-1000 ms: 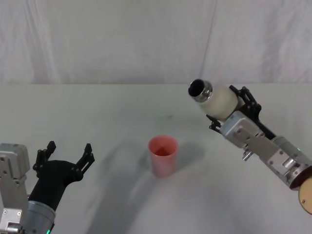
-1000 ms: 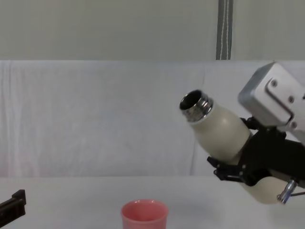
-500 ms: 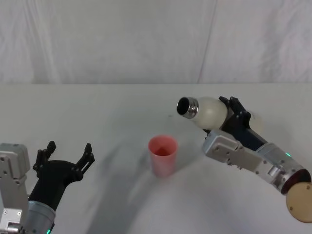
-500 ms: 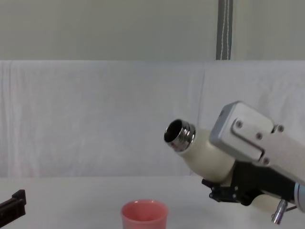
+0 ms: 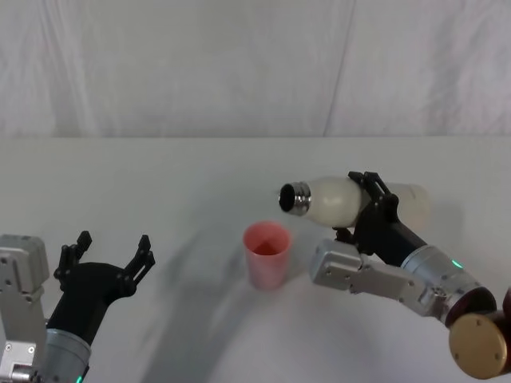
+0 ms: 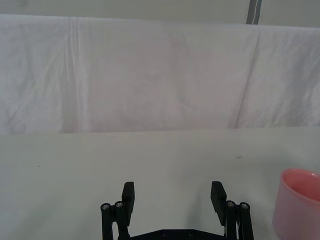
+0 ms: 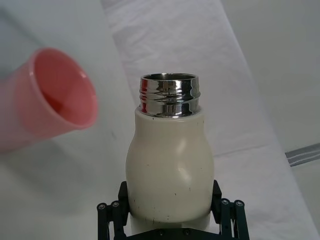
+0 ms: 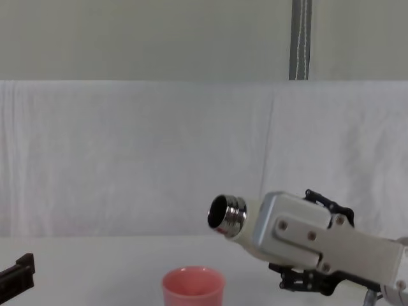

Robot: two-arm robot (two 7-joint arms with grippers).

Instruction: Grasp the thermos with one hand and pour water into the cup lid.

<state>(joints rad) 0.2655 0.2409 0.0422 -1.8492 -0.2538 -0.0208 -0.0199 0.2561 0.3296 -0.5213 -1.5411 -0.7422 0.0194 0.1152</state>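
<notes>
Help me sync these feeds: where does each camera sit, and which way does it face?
Head: high, looking down at the table; left gripper open, right gripper holding the thermos.
Chest: low, facing forward across the table.
Left wrist: along its open fingers.
Right wrist: along the thermos.
All share the cup lid.

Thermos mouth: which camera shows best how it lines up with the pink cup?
The head view: the thermos, held by the right gripper, lies nearly level, its mouth just right of the cup lid. The chest view gives its height above the cup; the right wrist view looks along the bottle.
</notes>
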